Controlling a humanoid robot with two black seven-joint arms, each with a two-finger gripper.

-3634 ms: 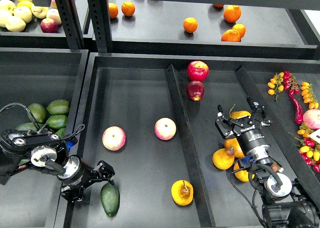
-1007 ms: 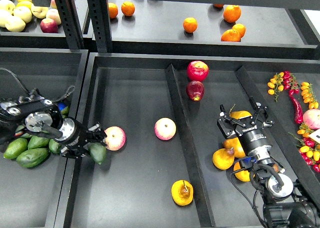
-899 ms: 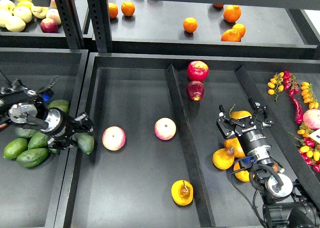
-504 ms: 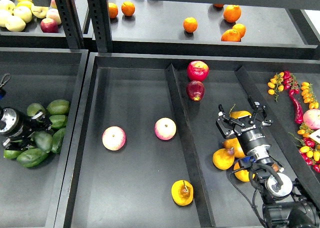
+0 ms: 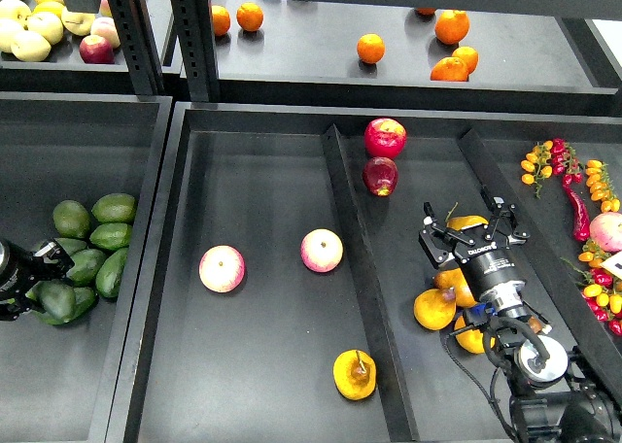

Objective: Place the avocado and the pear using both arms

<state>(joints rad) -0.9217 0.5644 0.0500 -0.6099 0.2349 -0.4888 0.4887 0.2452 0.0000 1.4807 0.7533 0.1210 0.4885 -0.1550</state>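
Head view: left hand (image 5: 44, 280) around avocado (image 5: 56, 300).

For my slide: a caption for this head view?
Left gripper holds the avocado by the avocado pile; right gripper hovers open; pear waits.

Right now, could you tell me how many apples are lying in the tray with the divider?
4: two pink apples left of the divider, two red apples right of it, near the back wall. None seem hidden.
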